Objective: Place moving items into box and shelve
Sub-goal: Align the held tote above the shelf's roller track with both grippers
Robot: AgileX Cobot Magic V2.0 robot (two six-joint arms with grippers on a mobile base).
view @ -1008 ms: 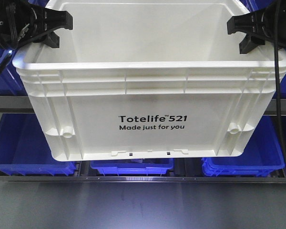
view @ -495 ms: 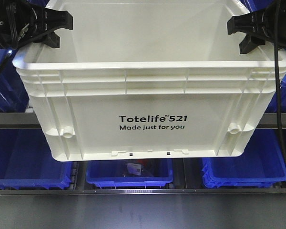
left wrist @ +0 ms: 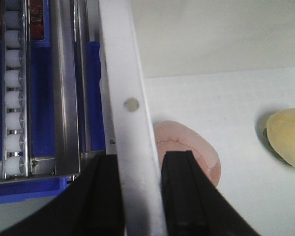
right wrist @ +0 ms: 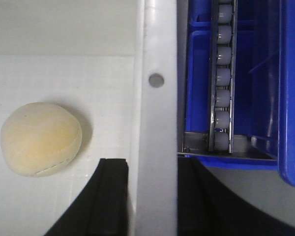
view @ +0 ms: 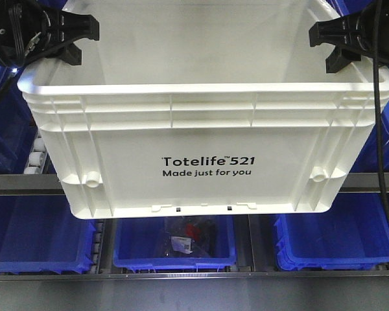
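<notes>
1. Box hangs lifted before the shelf; pink ball and yellow ball lie inside.
2. Left gripper and right gripper each pinch 1 side rim.
3. Shelving step; next needs a level, matched push forward.

White tote, black lettering. Pinkish-brown seamed ball beside black left pincer. Pale yellow ball beside black right pincer. Blue bins.

The right hand grips the box wall, a pale yellow ball lying inside.
</notes>
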